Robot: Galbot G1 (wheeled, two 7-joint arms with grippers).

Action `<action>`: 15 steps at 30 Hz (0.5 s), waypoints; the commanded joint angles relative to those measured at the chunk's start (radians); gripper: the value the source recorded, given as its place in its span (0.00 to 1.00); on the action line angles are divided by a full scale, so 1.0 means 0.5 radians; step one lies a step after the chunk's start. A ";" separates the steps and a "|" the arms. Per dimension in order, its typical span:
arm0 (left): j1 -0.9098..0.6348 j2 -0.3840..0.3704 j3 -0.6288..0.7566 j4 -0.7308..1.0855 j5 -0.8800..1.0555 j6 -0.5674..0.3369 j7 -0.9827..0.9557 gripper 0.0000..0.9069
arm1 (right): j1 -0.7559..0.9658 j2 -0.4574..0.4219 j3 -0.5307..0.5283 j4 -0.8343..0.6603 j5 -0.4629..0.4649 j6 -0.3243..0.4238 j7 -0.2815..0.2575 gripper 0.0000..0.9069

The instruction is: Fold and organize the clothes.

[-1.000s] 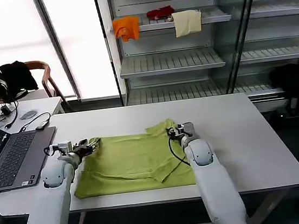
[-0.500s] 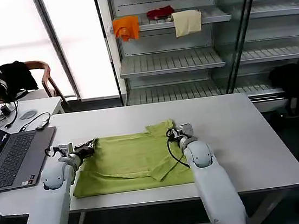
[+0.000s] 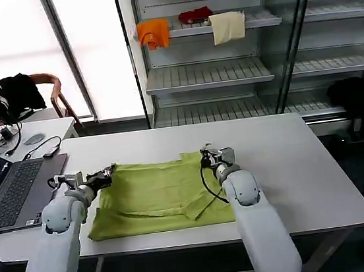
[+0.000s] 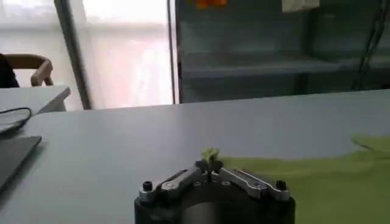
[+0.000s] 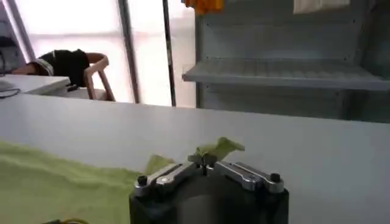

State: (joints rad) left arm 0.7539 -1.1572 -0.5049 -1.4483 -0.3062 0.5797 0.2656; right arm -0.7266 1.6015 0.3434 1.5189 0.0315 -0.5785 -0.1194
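Fingers of the left gripper (image 3: 105, 174) and right gripper (image 3: 205, 153) each pinch a far corner of the lime T-shirt (image 3: 156, 195) spread mid-desk (image 3: 291, 162), apparently starting a fold, needing both drawn evenly toward the near edge.

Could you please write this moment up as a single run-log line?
left gripper: shut on T-shirt far-left corner | right gripper: shut on far-right corner | shirt on table
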 commanded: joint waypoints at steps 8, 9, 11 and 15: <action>0.393 0.073 -0.182 -0.418 -0.156 -0.011 0.095 0.01 | -0.317 -0.177 0.021 0.409 -0.001 0.000 -0.039 0.00; 0.436 0.078 -0.198 -0.438 -0.169 -0.017 0.112 0.01 | -0.345 -0.186 0.026 0.434 -0.001 0.000 -0.048 0.00; 0.480 0.088 -0.217 -0.468 -0.178 -0.038 0.129 0.01 | -0.380 -0.201 0.027 0.479 -0.004 0.001 -0.058 0.00; 0.581 0.102 -0.260 -0.522 -0.180 -0.072 0.173 0.01 | -0.467 -0.215 0.028 0.550 -0.020 0.001 -0.085 0.00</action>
State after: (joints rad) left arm 0.9090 -1.1166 -0.5867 -1.6148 -0.3716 0.5621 0.3173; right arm -0.8763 1.5179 0.3556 1.7037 0.0225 -0.5784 -0.1535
